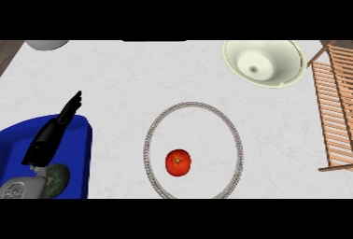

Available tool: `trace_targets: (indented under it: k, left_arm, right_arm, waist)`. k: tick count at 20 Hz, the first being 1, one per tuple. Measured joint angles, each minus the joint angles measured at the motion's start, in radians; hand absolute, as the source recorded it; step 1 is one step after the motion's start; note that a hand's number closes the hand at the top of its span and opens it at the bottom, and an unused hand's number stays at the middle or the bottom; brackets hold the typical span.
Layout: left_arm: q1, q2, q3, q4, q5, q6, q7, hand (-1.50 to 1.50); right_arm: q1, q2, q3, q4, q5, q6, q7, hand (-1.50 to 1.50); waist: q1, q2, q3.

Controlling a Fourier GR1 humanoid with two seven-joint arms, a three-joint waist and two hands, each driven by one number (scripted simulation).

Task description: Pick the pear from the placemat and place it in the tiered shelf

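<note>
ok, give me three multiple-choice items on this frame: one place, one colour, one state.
1. Where is the red fruit? A in the left hand; B on the round mat; C beyond the mat, top right.
2. What colour is the tray at the left edge? A blue; B green; C white.
3. The left hand is: A curled round the fruit; B a fist; C open.
Answers: 1 B, the mat's ring encircles it. 2 A, blue shows round the hand. 3 C, its fingers are straight and hold nothing.

No readable text, labels or numbers.
</note>
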Motion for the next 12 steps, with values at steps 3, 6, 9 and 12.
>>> trace_targets:
  k: [3,6,9,12]
  left_arm:
    - [-0.002,-0.002,0.006,0.016,0.000,0.001,-0.007,0.00]
    - [0.009,0.000,0.007,0.004,-0.003,-0.001,-0.005,0.00]
    - [0.014,0.004,0.014,-0.008,0.000,-0.005,0.006,0.00]
    - [0.029,0.005,0.020,-0.011,0.003,-0.007,0.002,0.00]
  right_arm:
    - [-0.006,-0.012,-0.055,-0.075,-0.031,-0.048,0.003,-1.50]
    - [0.009,-0.035,-0.128,-0.157,-0.067,-0.052,0.047,-1.50]
    - [0.034,-0.059,-0.233,-0.225,-0.138,-0.011,0.111,-1.50]
    - [0.071,-0.120,-0.358,-0.262,-0.237,0.091,0.174,-1.50]
  waist:
    - [-0.006,-0.001,0.000]
    - [-0.009,-0.002,0.000]
    - [-0.018,-0.005,0.000]
    - [-0.028,-0.007,-0.001]
